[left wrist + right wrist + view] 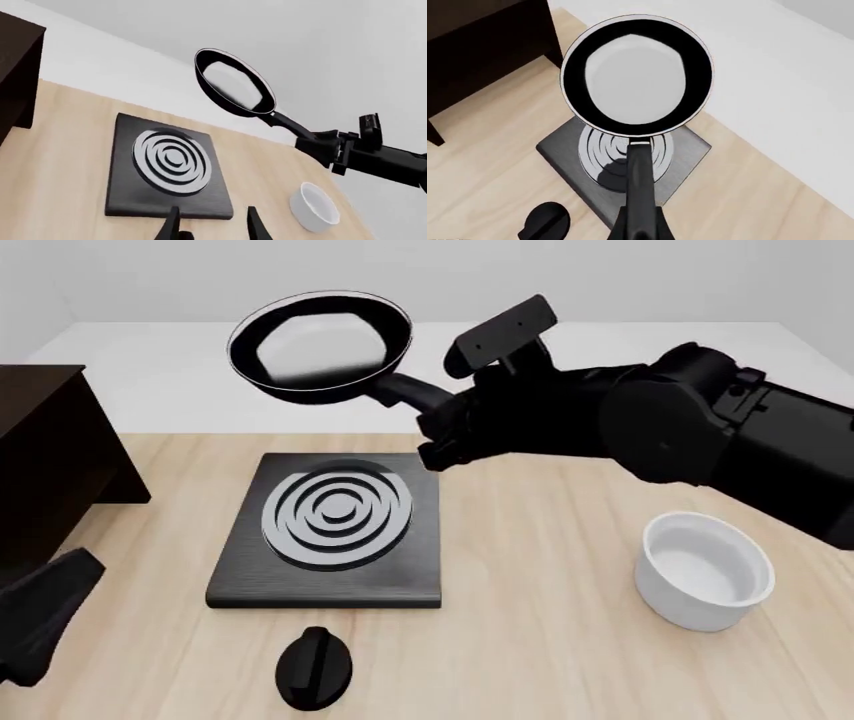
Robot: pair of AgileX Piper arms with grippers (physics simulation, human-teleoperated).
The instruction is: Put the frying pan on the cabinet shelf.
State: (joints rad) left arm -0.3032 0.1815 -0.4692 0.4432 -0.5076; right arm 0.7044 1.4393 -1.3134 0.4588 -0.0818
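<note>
I have the frying pan up in the air, in the upper left-centre of the front view, tilted so its glossy inside faces the camera. My right gripper is clamped on the long black handle, and the right arm reaches in from the right edge of the frame. The pan hangs above the black square hob, well clear of its silver rings. In the right wrist view the pan fills the upper middle of the frame, with the handle running down to the bottom edge, where the fingers close around it.

The dark cabinet sits at the left edge of the front view, apart from the pan; I cannot make out its shelf board from here.

My left gripper shows at the bottom of the left wrist view with its two fingers spread and nothing between them. In the front view it is the dark shape at the lower left edge.

A white bowl stands on the wooden table at the right, beneath the right arm.
</note>
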